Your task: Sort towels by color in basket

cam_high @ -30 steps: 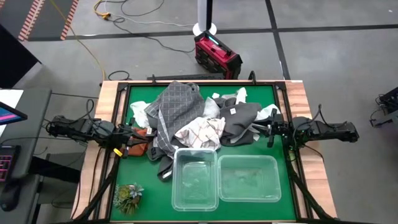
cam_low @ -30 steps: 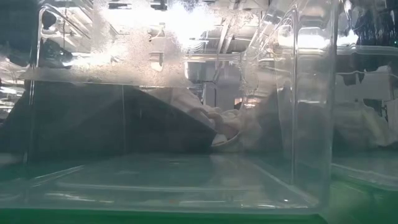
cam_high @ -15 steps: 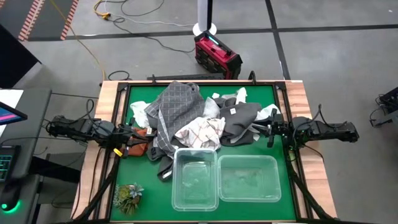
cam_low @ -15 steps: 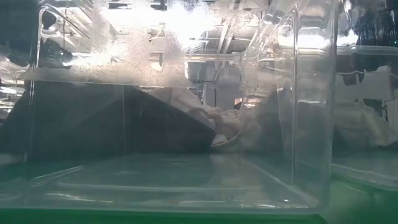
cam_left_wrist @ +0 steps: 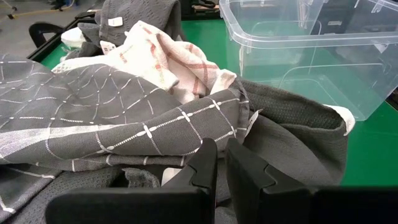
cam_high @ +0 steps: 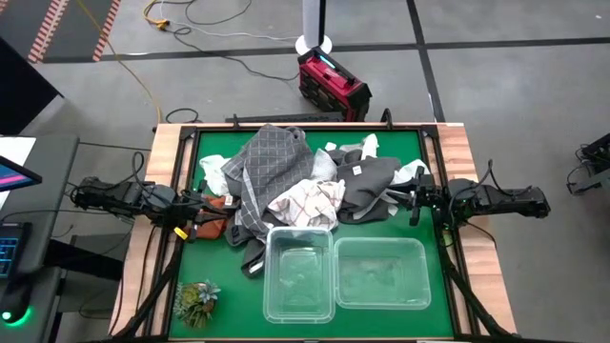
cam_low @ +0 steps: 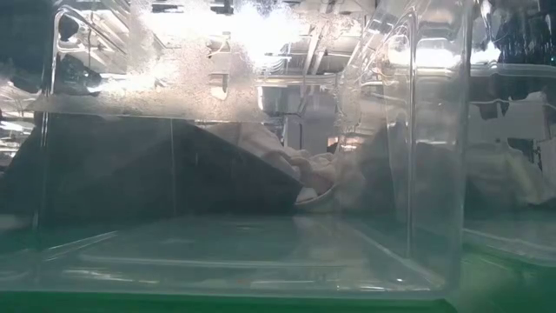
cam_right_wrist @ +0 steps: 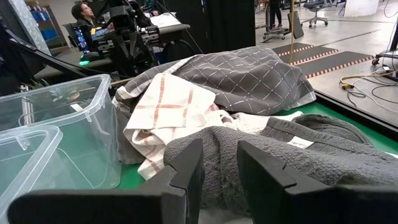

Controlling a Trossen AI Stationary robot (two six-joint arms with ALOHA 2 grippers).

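Across the last second we saw no change: both arms stayed parked and the towel pile (cam_high: pixel 305 186) lay unmoved on the green table (cam_high: pixel 229 286), heaped just behind two clear plastic bins (cam_high: pixel 298 272), which held no towels. A dark grey quilted towel (cam_high: pixel 267 162) draped over the pile, a cream towel with red stripes (cam_high: pixel 307 202) sat at its front edge, and a charcoal towel (cam_high: pixel 372 186) spread toward the right. The left gripper (cam_left_wrist: pixel 221 165) hovered at the pile's left edge, its jaws together on nothing. The right gripper (cam_right_wrist: pixel 217 165) hovered at the pile's right edge, jaws a little apart and empty. We judged that sorting had not yet begun.
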